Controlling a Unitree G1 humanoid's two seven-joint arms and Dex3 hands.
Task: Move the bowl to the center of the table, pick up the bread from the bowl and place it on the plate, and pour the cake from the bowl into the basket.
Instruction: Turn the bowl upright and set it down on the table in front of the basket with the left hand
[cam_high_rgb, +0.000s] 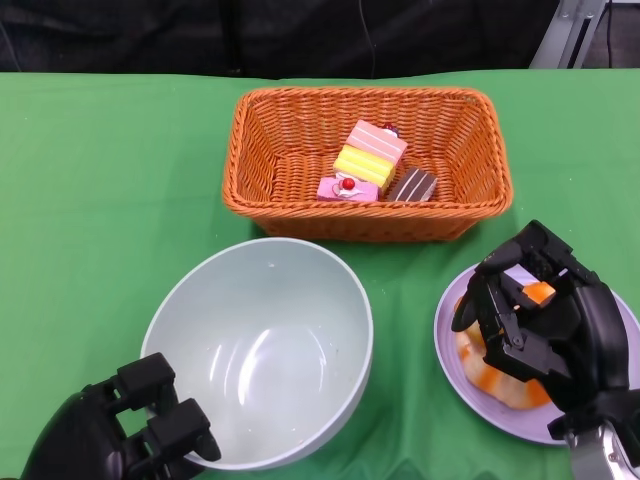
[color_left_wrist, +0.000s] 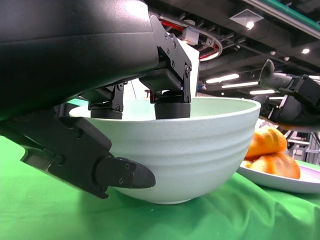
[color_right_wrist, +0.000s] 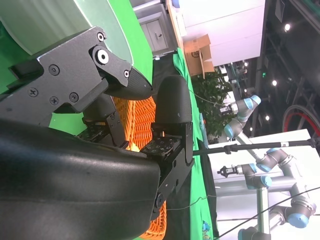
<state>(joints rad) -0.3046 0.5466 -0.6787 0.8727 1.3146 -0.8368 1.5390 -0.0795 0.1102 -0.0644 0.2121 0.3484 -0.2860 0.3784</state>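
Green worktop (cam_high_rgb: 100, 200); basket (cam_high_rgb: 470, 130) at far middle with cake pieces (cam_high_rgb: 368, 160) inside. Empty bowl (cam_high_rgb: 265, 350) near front edge, left hand (cam_high_rgb: 125, 430) gripping its rim. Plate (cam_high_rgb: 450, 330) front right holds bread (cam_high_rgb: 495, 385); right hand (cam_high_rgb: 540, 310) above, fingers apart, empty.

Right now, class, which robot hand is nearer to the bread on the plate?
Right. The right robot hand hovers directly over the bread; the left robot hand is across the table, at the bowl's rim.

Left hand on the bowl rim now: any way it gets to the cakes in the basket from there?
Probably not directly. The left hand sits at the near rim of the bowl, and that bowl stands between it and the basket holding the cakes. It would have to go up and over.
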